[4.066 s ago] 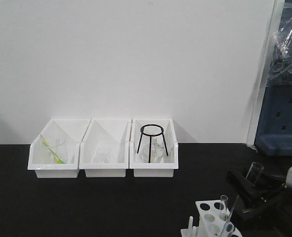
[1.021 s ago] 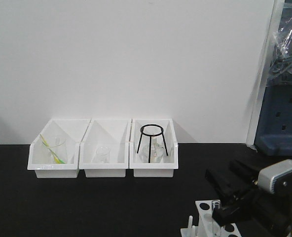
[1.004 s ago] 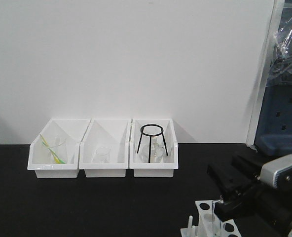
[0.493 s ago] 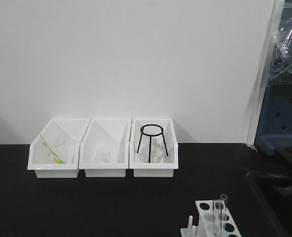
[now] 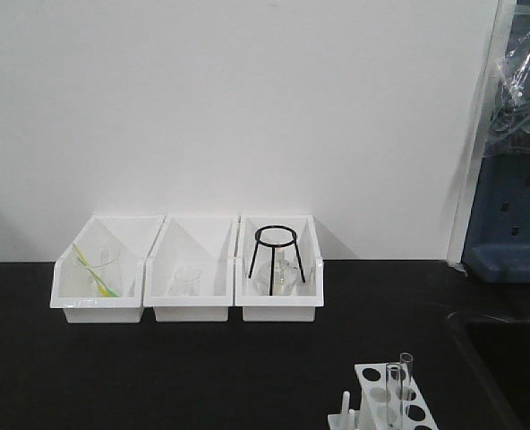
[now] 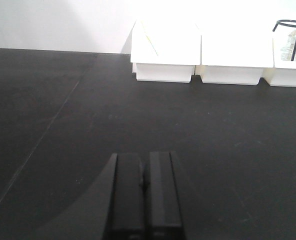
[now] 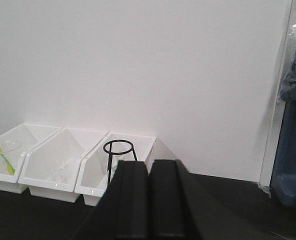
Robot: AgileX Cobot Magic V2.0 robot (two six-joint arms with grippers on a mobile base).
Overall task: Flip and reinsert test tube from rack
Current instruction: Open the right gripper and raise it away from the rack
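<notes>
Right gripper (image 7: 148,200): black fingers pressed together with nothing between them, filling the lower centre of its wrist view, raised and facing the white wall. Left gripper (image 6: 144,197): black fingers likewise closed on nothing, lower centre of its own view, low over the black tabletop (image 6: 63,100). Only a dark sliver of the right gripper appears at the right edge of the front view.

Small white plastic test tube rack (image 5: 386,403): lower right of the front view, partly cut off by the bottom edge; top plate with round holes, short upright pegs on its left side.

Clear glass test tubes (image 5: 399,381): two seem to stand upright in the rack's holes, side by side, tops rising above the plate. Which end is up cannot be told at this size.

Three white open plastic bins (image 5: 189,287): in a row at centre left against the wall, well apart from the rack. Left bin holds a clear glass vessel with a yellow-green stick (image 5: 95,269); middle bin a small clear glass beaker (image 5: 184,279); right bin a black wire ring stand (image 5: 276,255) over more glassware.

Task status, as a judgement: with tubes seated in the rack and both grippers empty and clear of it, the flip and reinsertion looks finished. No tube lies loose on the table.
</notes>
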